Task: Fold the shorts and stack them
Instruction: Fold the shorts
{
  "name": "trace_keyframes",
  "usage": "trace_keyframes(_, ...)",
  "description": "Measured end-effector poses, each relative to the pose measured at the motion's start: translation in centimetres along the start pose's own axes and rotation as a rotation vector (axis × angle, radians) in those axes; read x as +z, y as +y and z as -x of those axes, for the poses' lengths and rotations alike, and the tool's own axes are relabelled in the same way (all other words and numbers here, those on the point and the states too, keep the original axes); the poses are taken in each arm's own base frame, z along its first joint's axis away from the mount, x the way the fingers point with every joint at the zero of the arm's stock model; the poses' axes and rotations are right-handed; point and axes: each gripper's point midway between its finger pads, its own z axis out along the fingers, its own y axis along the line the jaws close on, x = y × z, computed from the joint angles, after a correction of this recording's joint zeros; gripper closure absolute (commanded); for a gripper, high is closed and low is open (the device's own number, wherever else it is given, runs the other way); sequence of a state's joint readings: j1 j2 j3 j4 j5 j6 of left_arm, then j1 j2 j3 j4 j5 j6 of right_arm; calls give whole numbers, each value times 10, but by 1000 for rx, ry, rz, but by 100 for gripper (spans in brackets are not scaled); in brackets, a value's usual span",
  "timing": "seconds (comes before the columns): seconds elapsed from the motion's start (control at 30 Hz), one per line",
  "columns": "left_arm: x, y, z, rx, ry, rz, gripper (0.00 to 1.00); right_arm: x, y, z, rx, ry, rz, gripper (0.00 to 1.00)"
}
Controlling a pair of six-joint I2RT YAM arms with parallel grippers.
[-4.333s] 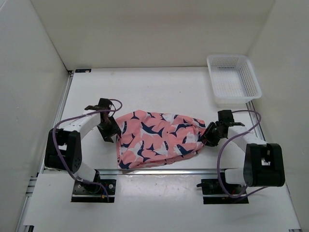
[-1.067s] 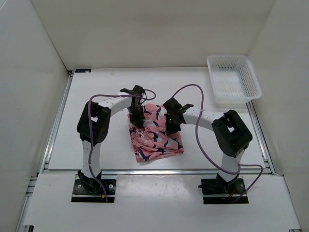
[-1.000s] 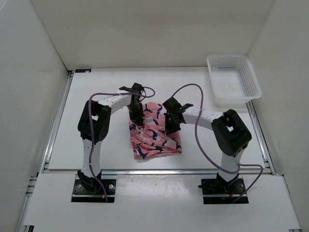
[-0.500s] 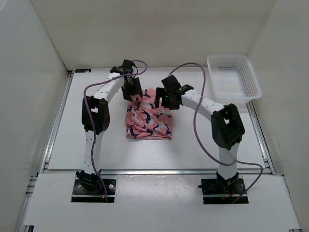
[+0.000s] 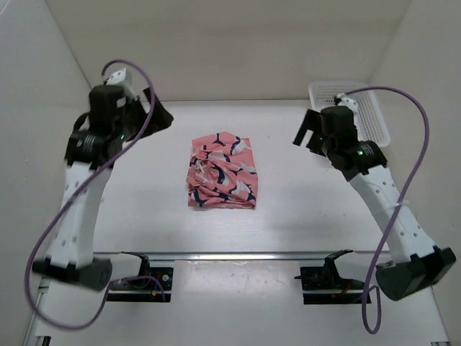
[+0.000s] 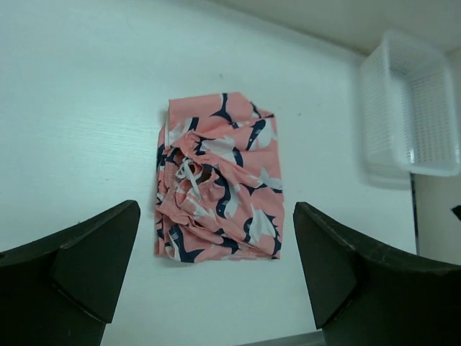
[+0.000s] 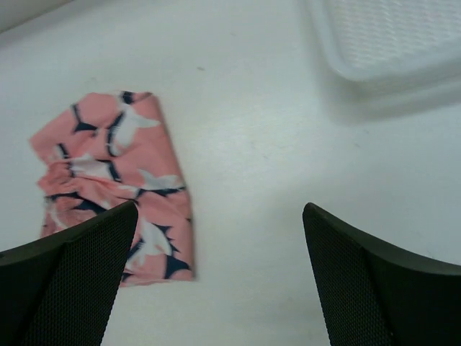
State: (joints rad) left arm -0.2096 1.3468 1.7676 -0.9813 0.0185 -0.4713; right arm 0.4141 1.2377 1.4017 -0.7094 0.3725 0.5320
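The salmon-pink shorts (image 5: pixel 222 171) with navy and white whale shapes lie folded into a small, rumpled rectangle in the middle of the white table. Both arms are raised high and apart from them. My left gripper (image 5: pixel 160 115) hangs above and to the left of the bundle, open and empty. My right gripper (image 5: pixel 306 135) hangs above and to the right, also open and empty. The left wrist view looks down on the shorts (image 6: pixel 216 194) between the wide-spread fingers (image 6: pixel 94 259). In the right wrist view the shorts (image 7: pixel 115 180) sit at the left, partly behind one finger (image 7: pixel 65 281).
A white mesh basket (image 5: pixel 371 119) stands at the back right corner, partly hidden by the right arm; it also shows as the basket (image 6: pixel 407 108) and basket (image 7: pixel 389 36) in the wrist views. White walls enclose the table. A metal rail (image 5: pixel 230 254) runs along the near edge.
Both grippers let go of the shorts, opened wide and rose up and outward. The shorts stay as a folded bundle on the table, a little farther back than a second ago.
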Motion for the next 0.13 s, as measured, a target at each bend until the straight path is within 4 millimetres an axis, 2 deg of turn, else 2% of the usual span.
trace_keyframes(0.07, -44, 5, -6, 2, -83, -23, 1, -8, -30, -13, 4, 10, -75, 6)
trace_keyframes(0.13, -72, 16, -21, -3, -131, -24, 1, -14, -54, -33, -6, 38, -129, 5)
